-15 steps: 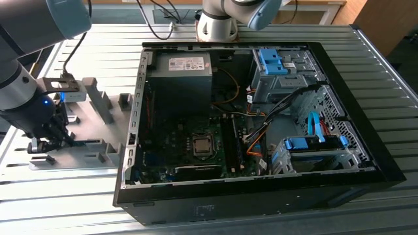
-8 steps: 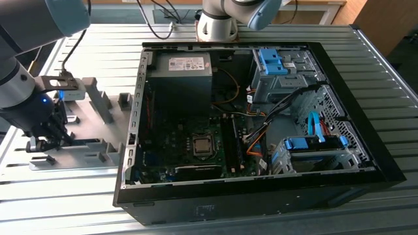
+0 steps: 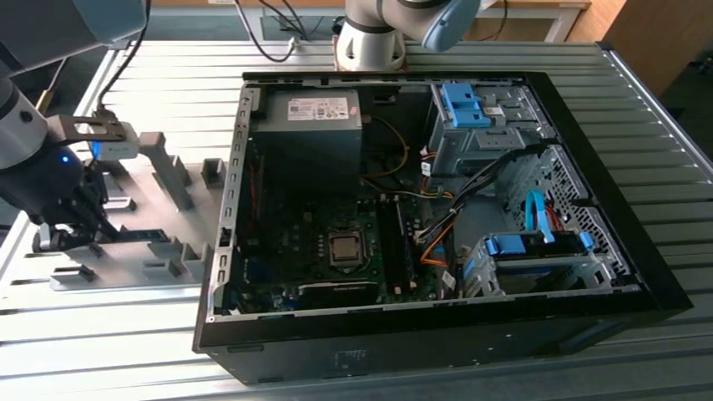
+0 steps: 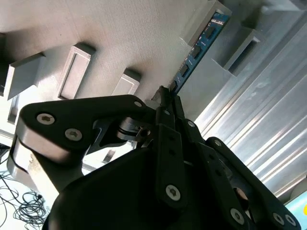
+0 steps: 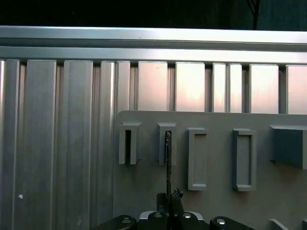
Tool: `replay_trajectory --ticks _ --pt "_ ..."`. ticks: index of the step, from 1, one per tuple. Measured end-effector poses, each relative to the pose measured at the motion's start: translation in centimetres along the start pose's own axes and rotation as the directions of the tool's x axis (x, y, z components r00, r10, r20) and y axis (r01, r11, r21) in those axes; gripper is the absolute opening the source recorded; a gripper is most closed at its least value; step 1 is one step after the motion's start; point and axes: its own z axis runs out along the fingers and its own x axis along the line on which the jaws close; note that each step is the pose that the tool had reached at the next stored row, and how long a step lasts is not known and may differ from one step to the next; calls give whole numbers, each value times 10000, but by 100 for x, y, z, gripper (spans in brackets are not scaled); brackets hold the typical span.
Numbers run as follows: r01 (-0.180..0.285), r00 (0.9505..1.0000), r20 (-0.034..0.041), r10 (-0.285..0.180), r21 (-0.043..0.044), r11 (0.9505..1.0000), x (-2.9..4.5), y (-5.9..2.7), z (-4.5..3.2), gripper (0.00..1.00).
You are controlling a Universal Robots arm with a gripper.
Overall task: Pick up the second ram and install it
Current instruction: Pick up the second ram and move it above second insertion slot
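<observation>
- The gripper [image 4: 167,98] is seen clamped on the memory stick [image 4: 196,50]. In the second wrist view the two fingers meet on the near part of the blue-green board, and no gap is visible beside it.
- The memory stick is held on edge over the grey holder plate [image 5: 139,187], close to the plate's edge that borders the bare ribs of the table [image 5: 57,143]. In the first wrist view it appears as a thin dark line running from the gripper [image 5: 170,197] into a slotted block [image 5: 167,143].
- In the exterior view the gripper [image 3: 67,230] is placed at the plate's edge on the exterior view's left. It is well apart from the open computer case [image 3: 652,276] at the table's middle.
- The far end of the stick is judged to be seated in its block, so the pick-up is taken as the step in hand. Whether the stick has been raised at all cannot be told.
- A good lift is judged to need a pull straight out along the slot. The board should be kept parallel to the block's walls so that nothing binds or bends.
- How much of the stick lies behind the fingers is hidden, so an off-centre hold cannot be ruled out. Slow, untwisted motion is advised so that the free end is not swung.
- The clamp is best applied to the flat board and kept firm, so that no slip is allowed.
</observation>
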Motion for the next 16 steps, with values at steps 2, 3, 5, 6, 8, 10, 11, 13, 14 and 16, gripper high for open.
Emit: replay_trajectory --ticks 2,3,5,6,8,10,11,13,14,16 --pt "0 10000 0 0 0 10000 -1 0 -44 14" --pt "0 10000 1 0 1 10000 -1 -1 -59 14" --pt "0 10000 0 0 0 10000 -2 -1 -87 14" --pt "0 10000 0 0 0 10000 -2 -1 -103 14" --pt "0 10000 2 0 2 10000 -3 -1 -114 14" --pt "0 10000 3 0 4 10000 -3 -1 -114 14" --pt "0 10000 0 0 1 10000 -3 -1 -117 14" --pt "0 10000 1 0 2 10000 -3 -1 -117 14" --pt "0 10000 1 0 1 10000 -3 -1 -118 14" --pt "0 10000 0 0 1 10000 -3 -1 -119 14"
